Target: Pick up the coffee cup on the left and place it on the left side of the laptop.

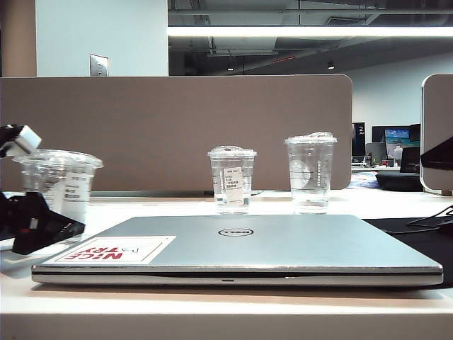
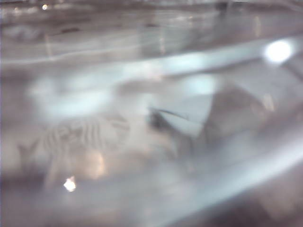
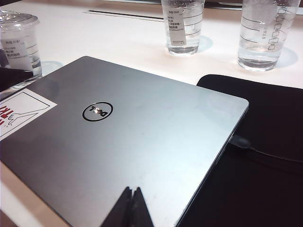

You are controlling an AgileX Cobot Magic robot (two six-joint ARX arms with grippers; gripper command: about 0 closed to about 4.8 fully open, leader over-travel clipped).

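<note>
Far left of bench (image 1: 226,308), just beside laptop (image 1: 283,241): cup (image 1: 60,180), thin clear plastic, probably light, easily crushed and slippery; best taken mid-wall, below the lid. Left gripper (image 1: 39,223) level against its lower wall, apparently clasping the cup. Right gripper (image 3: 130,208) clenched, hanging low over laptop's edge.

A grey partition (image 1: 177,134) backs the white desk (image 1: 212,312) under a ceiling light strip (image 1: 311,32).

Our left wrist view is a blur of clear plastic, hiding the left gripper's jaws. The squat clear plastic coffee cup (image 1: 60,183) is partly covered by that black gripper (image 1: 35,223), itself cut off at the frame edge.
</note>
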